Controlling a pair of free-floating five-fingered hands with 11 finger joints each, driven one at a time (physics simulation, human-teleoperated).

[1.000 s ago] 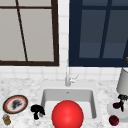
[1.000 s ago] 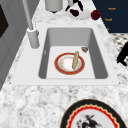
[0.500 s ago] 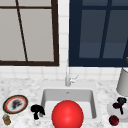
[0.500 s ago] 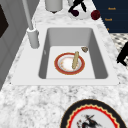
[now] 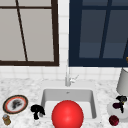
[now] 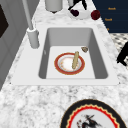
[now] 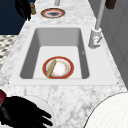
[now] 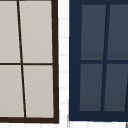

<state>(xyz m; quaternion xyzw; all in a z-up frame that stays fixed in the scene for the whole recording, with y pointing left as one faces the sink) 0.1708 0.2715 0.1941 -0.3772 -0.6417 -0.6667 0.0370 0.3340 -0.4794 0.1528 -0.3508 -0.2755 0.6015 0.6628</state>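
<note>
- Setting: a marble-patterned counter [image 5: 25, 85] with a white sink [image 6: 72, 37] set into it, a tiled wall behind, and two glass-fronted cabinets above, one pale with a brown frame [image 8: 56, 62] and one dark blue [image 8: 100, 62].
- Right hand [image 5: 120, 101]: it hovers over a small white plate [image 5: 112, 110] at the far right of the counter. Its fingers point down toward a dark red fruit [image 5: 117, 105] on that plate. Whether the fingers close on the fruit cannot be told.
- Position of the fruit: it sits on the white plate, directly under the right hand and at or just below its fingertips. A second dark red fruit [image 5: 114, 120] lies on the counter just near of the plate.
- Look of the fruit: small, rounded, deep maroon, slightly glossy.
- Left hand [image 5: 37, 110]: it hangs by the sink's left rim, with its fingers curled loosely downward and holding nothing.
- Surroundings: a patterned plate [image 5: 15, 104] and a small jar [image 5: 6, 119] stand left of the left hand. A red-rimmed plate [image 6: 69, 63] with a tan stick [image 6: 75, 60] across it lies in the basin. A pale cylindrical container [image 5: 123, 81] stands behind the white plate.
</note>
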